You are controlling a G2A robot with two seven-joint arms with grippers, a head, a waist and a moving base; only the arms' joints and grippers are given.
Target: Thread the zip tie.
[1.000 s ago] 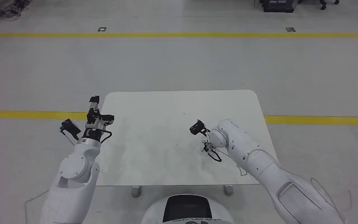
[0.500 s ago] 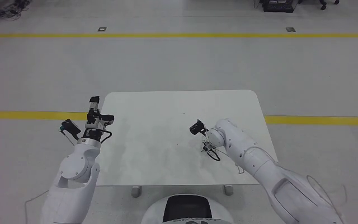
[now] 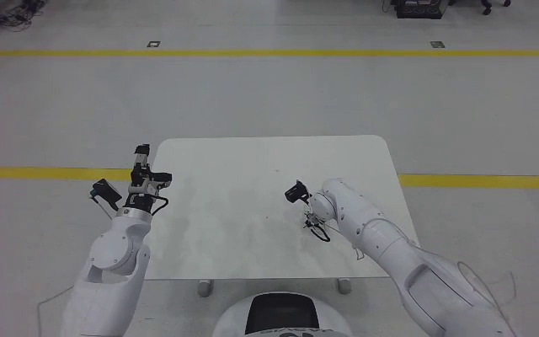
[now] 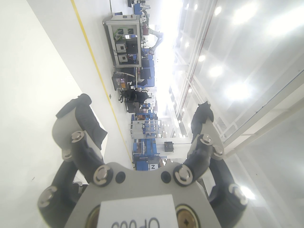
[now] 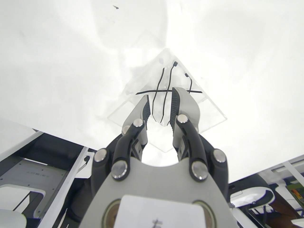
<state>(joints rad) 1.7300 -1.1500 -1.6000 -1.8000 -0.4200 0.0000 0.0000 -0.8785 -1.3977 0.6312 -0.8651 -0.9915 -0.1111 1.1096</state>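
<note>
Right gripper (image 5: 161, 93) sits low over the clear plate (image 5: 209, 112). Its fingers are spread, with nothing gripped.

Several black zip ties lie on the plate. Two long ties (image 5: 169, 77) run lengthwise, close side by side, through the gap between the fingers. Their tails meet near the plate's closest corner. A crosswise tie (image 5: 142, 92) lies over or under them at the fingertips; which one is on top I cannot tell. A shorter tie (image 5: 190, 81) lies just beside the far finger.

Step in hand, as I judge it, is picking one tie off the plate.
- Both long ties are inside the gap, so closing here may take two. Shift sideways first so the pads bracket one.
- Grip away from the crossing to avoid dragging the crosswise tie.
- Leave the head end free for threading.

Left gripper (image 4: 143, 103) is spread and empty, and points level out into the room, well apart from the plate.

The right wrist view separates each tie and the plate's edges. In the top view the right gripper (image 3: 313, 226) and ties merge into a dark cluster. The top view places the left gripper (image 3: 147, 173) at the table (image 3: 253, 168) edge, opposite the plate.
</note>
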